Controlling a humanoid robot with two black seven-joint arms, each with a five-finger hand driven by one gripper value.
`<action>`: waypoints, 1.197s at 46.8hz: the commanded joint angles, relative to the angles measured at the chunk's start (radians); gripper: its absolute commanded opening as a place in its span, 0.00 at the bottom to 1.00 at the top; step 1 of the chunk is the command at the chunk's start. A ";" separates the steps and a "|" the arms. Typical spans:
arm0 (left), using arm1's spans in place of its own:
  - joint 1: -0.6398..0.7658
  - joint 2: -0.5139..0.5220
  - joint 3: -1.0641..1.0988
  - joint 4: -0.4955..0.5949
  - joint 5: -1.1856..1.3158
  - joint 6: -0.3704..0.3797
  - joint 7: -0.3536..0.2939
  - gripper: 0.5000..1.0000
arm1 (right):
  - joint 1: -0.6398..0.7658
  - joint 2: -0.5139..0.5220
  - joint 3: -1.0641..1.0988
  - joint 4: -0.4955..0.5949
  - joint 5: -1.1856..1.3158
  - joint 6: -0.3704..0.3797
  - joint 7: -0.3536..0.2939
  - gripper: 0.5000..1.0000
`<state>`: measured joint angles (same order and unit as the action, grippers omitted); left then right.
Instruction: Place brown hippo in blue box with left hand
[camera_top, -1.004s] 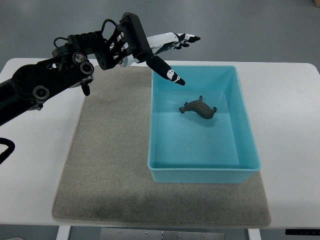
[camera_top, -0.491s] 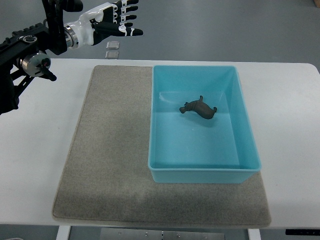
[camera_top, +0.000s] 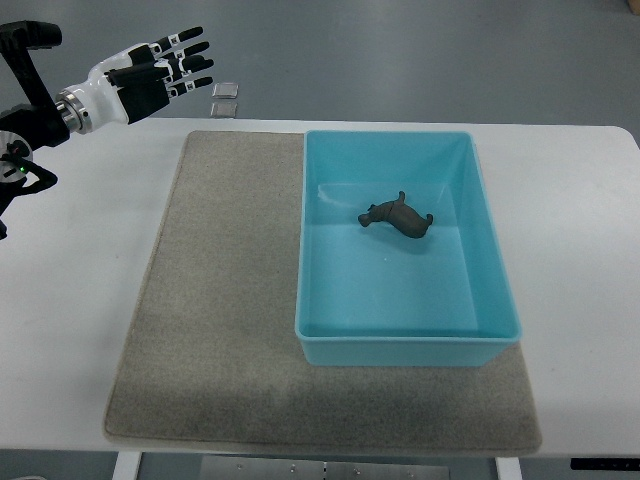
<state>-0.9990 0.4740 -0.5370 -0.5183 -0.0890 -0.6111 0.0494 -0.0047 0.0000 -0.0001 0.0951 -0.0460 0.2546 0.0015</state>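
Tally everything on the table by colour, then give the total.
Brown: 1, the hippo
Blue: 1, the box
Grey: 1, the mat
Total: 3

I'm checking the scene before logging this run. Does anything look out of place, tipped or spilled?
Little stands out. The brown hippo lies tipped on its side in the blue box rather than standing. The box sits square on the grey mat, overhanging its right edge slightly. The left hand is open, clear of the table's far-left corner. Nothing is spilled.

Left hand (camera_top: 150, 75), fingers spread, empty
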 joint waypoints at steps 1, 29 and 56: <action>0.022 -0.001 0.000 0.015 -0.061 0.000 0.023 1.00 | 0.000 0.000 0.000 0.000 0.000 0.000 0.000 0.87; 0.074 -0.005 -0.080 0.018 -0.133 0.000 0.030 1.00 | 0.000 0.000 0.000 0.000 0.000 0.000 0.000 0.87; 0.088 -0.008 -0.080 0.018 -0.132 0.000 0.030 1.00 | -0.003 0.000 -0.001 0.017 -0.006 0.015 0.002 0.87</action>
<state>-0.9112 0.4648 -0.6151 -0.5015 -0.2209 -0.6108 0.0798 -0.0076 0.0000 -0.0014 0.1109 -0.0522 0.2702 0.0031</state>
